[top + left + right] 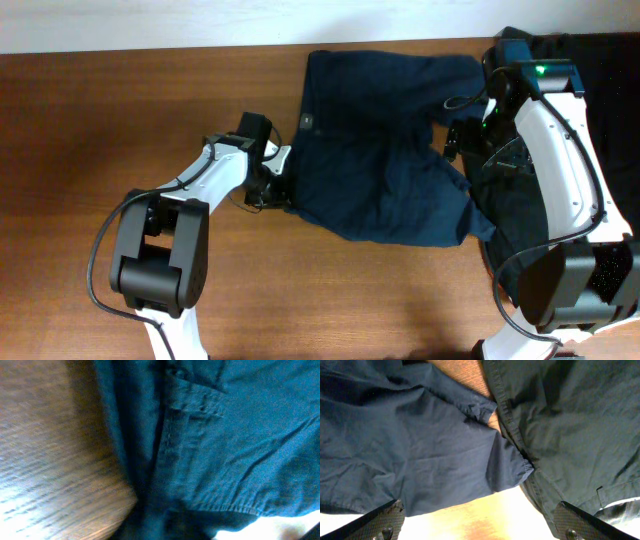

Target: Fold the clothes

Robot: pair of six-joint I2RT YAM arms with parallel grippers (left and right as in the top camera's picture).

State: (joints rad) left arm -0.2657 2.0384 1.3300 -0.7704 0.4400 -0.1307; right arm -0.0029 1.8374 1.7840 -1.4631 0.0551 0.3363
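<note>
Navy shorts [380,170] lie spread and rumpled by far edge, right of centre. L gripper [276,178] at waistband side, grip can't be told. R gripper [477,515] released above leg hems. Looks like pre-fold grasping; next needs firm pinches at both ends.

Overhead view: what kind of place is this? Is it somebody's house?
Probably a robot lab or test bench, not a home. A left arm and a right arm, both robotic, stand at a wooden table with navy shorts spread between them.
</note>
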